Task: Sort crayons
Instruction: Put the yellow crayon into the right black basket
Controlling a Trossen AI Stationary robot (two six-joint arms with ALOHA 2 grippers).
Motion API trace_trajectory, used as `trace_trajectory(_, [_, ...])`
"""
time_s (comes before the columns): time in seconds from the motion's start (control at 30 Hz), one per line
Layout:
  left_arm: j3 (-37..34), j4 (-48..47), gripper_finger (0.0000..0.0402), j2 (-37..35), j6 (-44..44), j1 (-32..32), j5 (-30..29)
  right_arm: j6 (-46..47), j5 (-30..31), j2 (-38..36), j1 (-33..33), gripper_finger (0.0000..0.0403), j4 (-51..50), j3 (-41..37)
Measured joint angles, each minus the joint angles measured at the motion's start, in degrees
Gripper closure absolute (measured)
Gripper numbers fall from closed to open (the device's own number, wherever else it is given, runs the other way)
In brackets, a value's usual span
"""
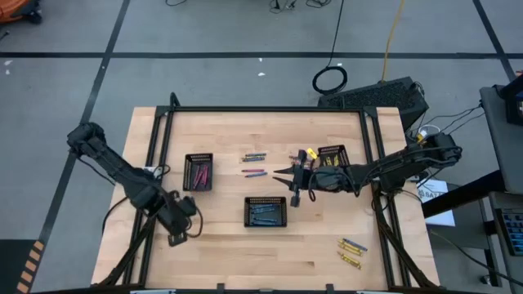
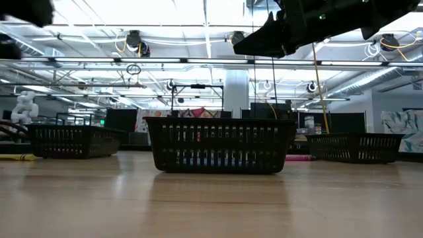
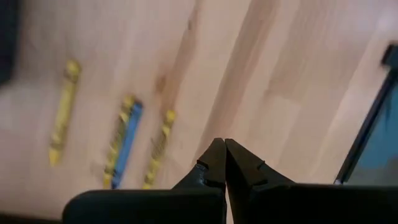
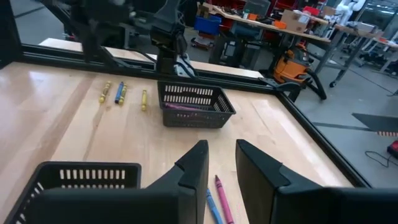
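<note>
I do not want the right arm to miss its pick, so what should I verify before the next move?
1. right gripper open, nothing between its fingers: ok.
2. pink crayon and blue crayon lie loose on the table just past it: ok.
3. Fingers lined up on one crayon only: cannot tell.
4. left tray holds pink crayons, middle tray blue ones: ok.
5. left gripper shut, off at the table's left: ok.
</note>
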Motion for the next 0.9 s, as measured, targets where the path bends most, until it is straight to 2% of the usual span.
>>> trace_trajectory(0.13, [-1.0, 0.2, 0.0401, 3.4, -5.4, -3.3, -0.3, 0.0, 0.0, 0.0, -0.4, 0.0337, 0.0, 0.0])
trace_trajectory(0.27, [-3.1, 0.7, 0.0391, 6.5, -4.2, -4.4, -0.6, 0.0, 0.0, 0.0, -0.6, 0.0337, -0.3, 0.0])
trace_trajectory(0.53, [-5.9, 2.8, 0.0300, 10.7, 6.5, -5.4, -1.3, -0.9, 0.0, 0.0, -0.5, 0.0337, -1.3, 0.0])
trace_trajectory(0.67, [-7.5, 4.4, 0.0263, 12.2, 8.2, -5.5, -1.8, -1.4, 0.0, 0.0, -0.6, 0.0337, -1.2, 0.0])
trace_trajectory(0.77, [-8.2, 5.3, 0.0258, 14.0, 10.0, -5.5, -2.3, -1.4, 0.0, 0.0, -0.7, 0.0337, -1.2, 0.0])
trace_trajectory(0.9, [-8.0, 6.6, 0.0280, 16.4, 12.3, -5.5, -3.0, -1.4, 0.0, 0.0, -0.7, 0.0337, -1.2, 0.0])
